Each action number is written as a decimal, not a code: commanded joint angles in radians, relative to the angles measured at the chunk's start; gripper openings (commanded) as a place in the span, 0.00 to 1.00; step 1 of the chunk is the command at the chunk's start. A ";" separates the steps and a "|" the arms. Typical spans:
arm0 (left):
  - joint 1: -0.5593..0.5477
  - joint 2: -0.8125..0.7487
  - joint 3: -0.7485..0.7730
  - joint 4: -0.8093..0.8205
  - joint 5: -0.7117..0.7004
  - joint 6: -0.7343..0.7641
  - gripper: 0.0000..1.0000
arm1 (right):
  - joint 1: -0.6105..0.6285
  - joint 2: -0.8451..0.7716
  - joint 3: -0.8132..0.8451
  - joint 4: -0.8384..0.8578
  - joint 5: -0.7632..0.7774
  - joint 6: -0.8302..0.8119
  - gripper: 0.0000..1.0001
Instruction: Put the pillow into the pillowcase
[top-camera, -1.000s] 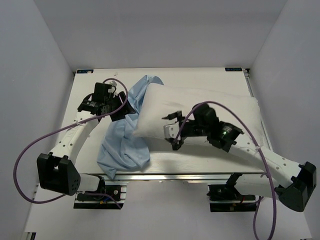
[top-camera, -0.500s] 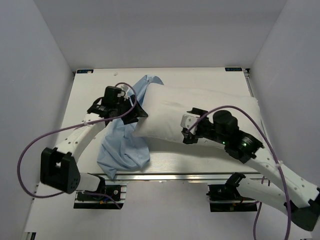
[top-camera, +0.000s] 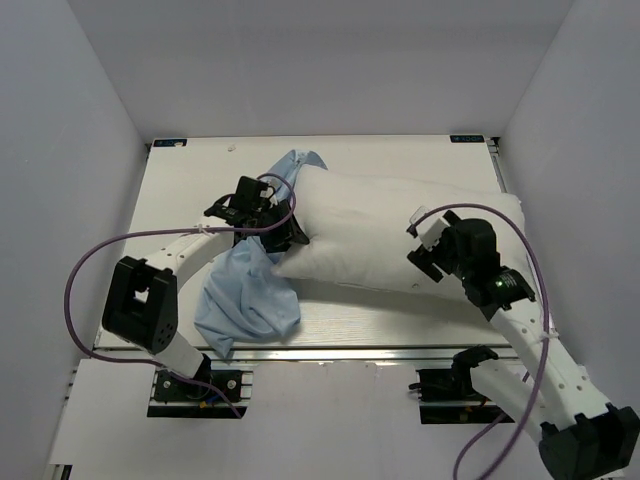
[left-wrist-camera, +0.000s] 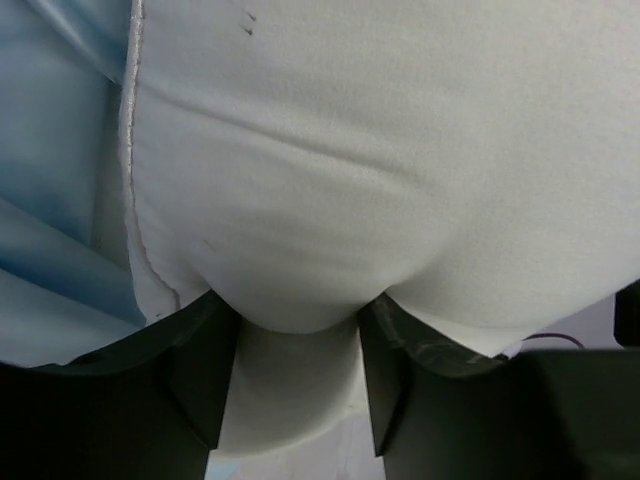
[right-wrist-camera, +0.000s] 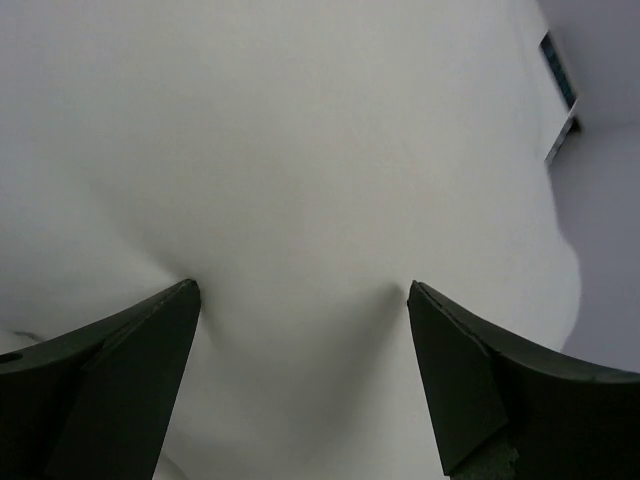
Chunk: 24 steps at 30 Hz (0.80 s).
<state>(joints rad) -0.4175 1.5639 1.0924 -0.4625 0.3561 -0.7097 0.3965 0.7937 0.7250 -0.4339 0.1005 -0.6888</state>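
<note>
White fabric pinched between the left jaws, closed on a bulge at the left end of the pillow (top-camera: 400, 235), just beside its seam. Right jaws spread wide, gripping nothing, both tips dented into the near right part of the pillow. Pillow stretched across the worktop (top-camera: 180, 170) from centre to right edge, left end resting on the pillowcase (top-camera: 245, 295). Pillowcase bunched left of centre, running from the far side to the near edge, light blue beside the seam in the left wrist view.
</note>
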 joint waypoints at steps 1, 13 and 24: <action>-0.012 0.045 -0.026 0.056 -0.014 0.000 0.57 | -0.169 0.062 -0.022 0.006 -0.112 0.035 0.88; -0.014 0.130 -0.025 0.125 0.037 -0.025 0.34 | -0.374 0.366 0.132 0.225 -0.344 0.011 0.00; -0.023 0.220 0.044 0.165 0.080 -0.053 0.33 | -0.370 0.590 0.425 0.356 -0.360 -0.052 0.00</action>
<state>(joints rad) -0.4381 1.7374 1.1122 -0.2607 0.4950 -0.7860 0.0330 1.3647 1.0649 -0.2291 -0.2665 -0.7094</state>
